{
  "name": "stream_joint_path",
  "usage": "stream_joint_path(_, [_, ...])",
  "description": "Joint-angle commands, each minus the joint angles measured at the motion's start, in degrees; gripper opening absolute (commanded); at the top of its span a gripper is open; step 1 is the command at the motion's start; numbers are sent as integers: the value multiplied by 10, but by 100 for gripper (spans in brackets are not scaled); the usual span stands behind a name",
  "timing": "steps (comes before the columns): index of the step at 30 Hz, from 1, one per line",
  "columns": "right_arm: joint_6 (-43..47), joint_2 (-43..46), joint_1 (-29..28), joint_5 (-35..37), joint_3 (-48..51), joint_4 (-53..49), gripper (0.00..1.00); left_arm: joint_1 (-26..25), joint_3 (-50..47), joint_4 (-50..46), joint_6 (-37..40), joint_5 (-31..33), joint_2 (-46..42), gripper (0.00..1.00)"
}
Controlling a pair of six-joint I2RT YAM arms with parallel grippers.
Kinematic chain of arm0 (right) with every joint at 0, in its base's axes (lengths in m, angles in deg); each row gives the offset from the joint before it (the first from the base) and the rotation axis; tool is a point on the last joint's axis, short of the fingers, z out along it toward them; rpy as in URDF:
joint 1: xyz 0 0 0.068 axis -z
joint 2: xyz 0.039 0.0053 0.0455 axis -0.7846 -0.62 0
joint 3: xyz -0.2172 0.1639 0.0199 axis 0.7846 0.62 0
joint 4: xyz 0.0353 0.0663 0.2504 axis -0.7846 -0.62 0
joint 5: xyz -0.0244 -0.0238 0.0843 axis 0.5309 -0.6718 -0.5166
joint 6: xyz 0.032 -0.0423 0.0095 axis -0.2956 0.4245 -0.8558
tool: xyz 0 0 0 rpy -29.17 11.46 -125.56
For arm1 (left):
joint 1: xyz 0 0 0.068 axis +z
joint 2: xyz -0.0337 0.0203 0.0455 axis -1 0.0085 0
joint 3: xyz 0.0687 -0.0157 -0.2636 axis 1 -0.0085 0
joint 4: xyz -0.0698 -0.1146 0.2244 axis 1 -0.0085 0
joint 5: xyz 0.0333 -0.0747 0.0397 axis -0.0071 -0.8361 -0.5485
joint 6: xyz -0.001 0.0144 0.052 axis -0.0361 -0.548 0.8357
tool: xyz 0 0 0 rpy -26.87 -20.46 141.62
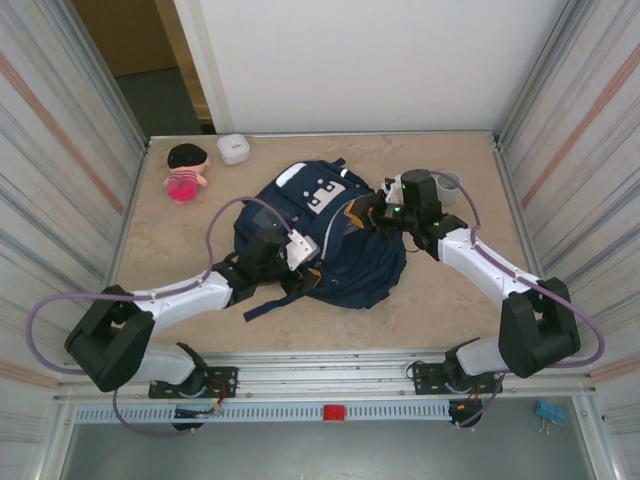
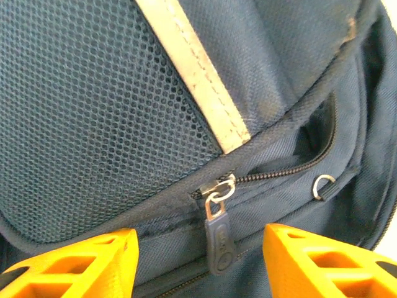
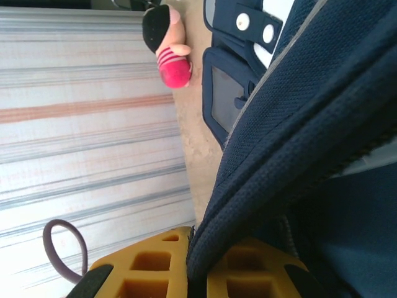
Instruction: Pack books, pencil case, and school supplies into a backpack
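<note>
- The backpack [image 1: 360,270] lies mid-table, its white patches toward 12 o'clock.
- The left gripper [image 2: 201,264] stands open over the backpack's 8 o'clock side. It has one orange finger on either side of a zipper pull [image 2: 218,242], and neither touches the pull.
- The right gripper [image 3: 197,276] is clamped on the backpack's rim at its 2 o'clock edge.
- A doll [image 1: 185,170] lies at the backpack's 10 o'clock, and a grey cup [image 1: 447,183] stands at 2 o'clock.
</note>
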State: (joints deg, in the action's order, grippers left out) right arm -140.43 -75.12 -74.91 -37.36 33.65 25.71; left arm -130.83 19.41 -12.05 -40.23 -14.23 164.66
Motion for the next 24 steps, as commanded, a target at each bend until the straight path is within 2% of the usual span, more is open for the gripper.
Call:
stream_joint_path(1, [3,34,3,-9,3,20,10,-6,14,56,-18,19,10,44])
stream_joint_path(6, [2,43,4,-11,9,17,13,-10,2,66,-32,12,-6,14])
stream_joint_path(8, [9,43,5,-6,8,5,14,-10,-4,71,-35,3,-15,10])
stream_joint_path(12, [0,39,5,-11,13,20,13,-11,2,42,-38,6,-39,9])
stream_joint_path(15, [-1,38,3,-12,8,22,13,-13,5,30,-40,9,-51,0])
stream_joint_path(17, [5,39,2,-7,8,14,15,-14,4,32,-43,-4,-52,0])
stream_joint_path(19, [5,39,1,-5,12,10,24,-14,3,36,-53,-14,-51,0])
stream_joint_path(22, [2,48,-10,-2,33,8,48,-14,-1,46,-66,-17,-47,0])
stream_joint_path(24, [2,61,-23,10,54,0,52,-14,-2,51,-71,-15,-46,0])
